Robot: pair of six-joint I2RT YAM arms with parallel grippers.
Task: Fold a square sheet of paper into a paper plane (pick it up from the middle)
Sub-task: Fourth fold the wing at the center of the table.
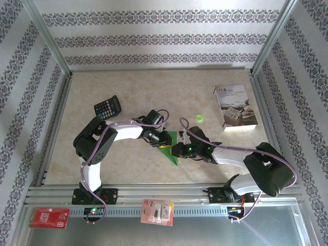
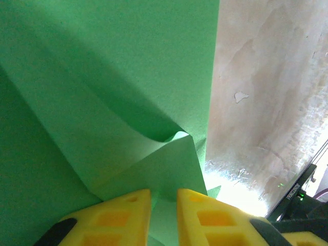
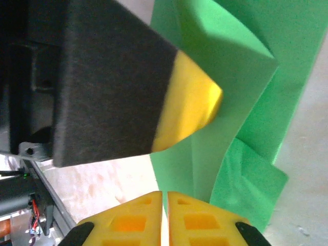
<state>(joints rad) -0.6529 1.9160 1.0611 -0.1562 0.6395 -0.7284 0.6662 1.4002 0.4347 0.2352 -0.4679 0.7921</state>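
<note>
Mid-fold: paper point(image 1: 170, 147) creased to a narrow wedge, no dart yet. Left gripper point(image 2: 164, 218) pinches its 12 o'clock edge, right gripper point(image 3: 165, 218) closes beside the left one.

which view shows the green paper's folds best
The left wrist view: the green paper spreads across it, with creases and a curled flap plain. The right wrist view shows narrower folded layers partly behind a finger. The top view shows a small triangle between the grippers.
</note>
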